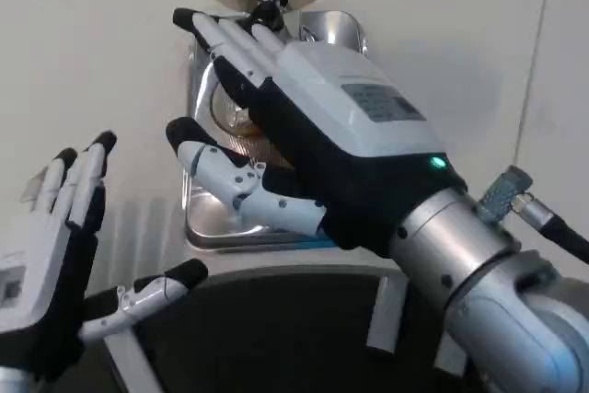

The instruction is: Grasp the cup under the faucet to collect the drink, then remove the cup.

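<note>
White desk [92,52] spreads under your steel drip tray [207,223], where the clear cup [232,109] stands below the black faucet [268,8]. Your right robot hand [304,135] hovers released just over the cup, hiding most of it. Your left robot hand [55,255] waits apart, fingers spread, holding nothing.

Right hand [322,144] outstretched, fingers apparently spread and empty; left hand [51,255] open, low.
</note>
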`<state>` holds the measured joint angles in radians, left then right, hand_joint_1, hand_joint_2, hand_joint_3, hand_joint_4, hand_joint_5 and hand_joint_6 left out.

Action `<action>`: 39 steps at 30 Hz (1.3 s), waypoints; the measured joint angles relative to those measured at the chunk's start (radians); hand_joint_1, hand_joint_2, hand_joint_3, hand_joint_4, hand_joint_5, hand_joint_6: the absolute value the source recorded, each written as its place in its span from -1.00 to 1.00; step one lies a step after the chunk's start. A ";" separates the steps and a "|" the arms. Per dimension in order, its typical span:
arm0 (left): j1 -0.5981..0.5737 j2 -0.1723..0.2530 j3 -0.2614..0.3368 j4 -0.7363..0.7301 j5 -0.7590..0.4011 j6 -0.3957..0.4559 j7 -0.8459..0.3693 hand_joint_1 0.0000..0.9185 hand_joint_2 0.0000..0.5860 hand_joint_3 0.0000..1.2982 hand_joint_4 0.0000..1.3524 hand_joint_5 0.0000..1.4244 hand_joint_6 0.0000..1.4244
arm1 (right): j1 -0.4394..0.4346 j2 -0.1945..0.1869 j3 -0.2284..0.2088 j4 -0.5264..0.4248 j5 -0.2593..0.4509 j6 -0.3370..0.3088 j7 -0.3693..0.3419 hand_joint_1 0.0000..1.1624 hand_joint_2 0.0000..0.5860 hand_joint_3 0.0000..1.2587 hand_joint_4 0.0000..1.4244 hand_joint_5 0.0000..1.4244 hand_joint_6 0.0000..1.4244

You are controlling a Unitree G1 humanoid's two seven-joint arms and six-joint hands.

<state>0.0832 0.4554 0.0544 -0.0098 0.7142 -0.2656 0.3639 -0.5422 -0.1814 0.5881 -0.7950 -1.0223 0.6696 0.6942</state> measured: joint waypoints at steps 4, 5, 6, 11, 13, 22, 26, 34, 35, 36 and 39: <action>-0.041 -0.001 -0.014 0.036 -0.008 -0.003 0.000 -1.00 -0.98 -1.00 -1.00 -1.00 -1.00 | 0.005 0.034 -0.012 0.007 -0.028 -0.019 0.024 -1.00 0.74 -1.00 -1.00 -1.00 -1.00; -0.044 -0.002 -0.018 0.038 -0.008 -0.004 0.000 -1.00 -0.97 -1.00 -1.00 -1.00 -1.00 | 0.005 0.039 -0.013 0.009 -0.034 -0.024 0.026 -1.00 0.74 -1.00 -1.00 -1.00 -1.00; -0.047 -0.003 -0.022 0.040 -0.008 -0.004 0.001 -1.00 -0.97 -1.00 -1.00 -1.00 -1.00 | 0.005 0.045 -0.015 0.013 -0.039 -0.028 0.027 -1.00 0.74 -1.00 -1.00 -1.00 -1.00; -0.069 -0.029 -0.048 0.068 -0.008 -0.009 0.003 -1.00 -0.97 -1.00 -1.00 -1.00 -1.00 | 0.005 0.089 -0.026 0.036 -0.071 -0.059 0.040 -1.00 0.76 -1.00 -1.00 -1.00 -1.00; -0.081 -0.035 -0.056 0.078 -0.010 -0.011 0.004 -1.00 -0.97 -1.00 -1.00 -1.00 -1.00 | 0.005 0.101 -0.028 0.039 -0.085 -0.066 0.045 -1.00 0.76 -1.00 -1.00 -1.00 -1.00; -0.151 -0.065 -0.098 0.132 -0.014 -0.013 0.024 -1.00 -0.96 -1.00 -1.00 -1.00 -1.00 | 0.040 0.147 -0.041 0.040 -0.129 -0.111 0.066 -1.00 0.80 -1.00 -1.00 -1.00 -1.00; -0.181 -0.074 -0.120 0.157 -0.011 -0.013 0.028 -1.00 -0.95 -1.00 -1.00 -1.00 -1.00 | 0.047 0.160 -0.058 0.040 -0.129 -0.129 0.072 -1.00 0.80 -1.00 -1.00 -1.00 -1.00; -0.262 -0.094 -0.138 0.221 -0.008 0.008 0.042 -1.00 -0.94 -1.00 -1.00 -1.00 -1.00 | 0.049 0.174 -0.089 0.043 -0.129 -0.162 0.086 -1.00 0.80 -1.00 -1.00 -1.00 -1.00; -0.278 -0.098 -0.145 0.231 -0.008 0.013 0.043 -1.00 -0.94 -1.00 -1.00 -1.00 -1.00 | 0.049 0.174 -0.096 0.044 -0.128 -0.169 0.086 -1.00 0.80 -1.00 -1.00 -1.00 -1.00; -0.283 -0.101 -0.147 0.237 -0.008 0.015 0.044 -1.00 -0.94 -1.00 -1.00 -1.00 -1.00 | 0.049 0.175 -0.100 0.045 -0.127 -0.171 0.086 -1.00 0.80 -1.00 -1.00 -1.00 -1.00; -0.304 -0.102 -0.152 0.272 -0.008 0.020 0.046 -0.99 -0.92 -1.00 -1.00 -1.00 -1.00 | 0.050 0.175 -0.113 0.047 -0.120 -0.183 0.086 -1.00 0.84 -1.00 -1.00 -1.00 -1.00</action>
<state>-0.2210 0.3538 -0.0972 0.2627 0.7063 -0.2461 0.4094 -0.4922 -0.0060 0.4751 -0.7484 -1.1425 0.4864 0.7802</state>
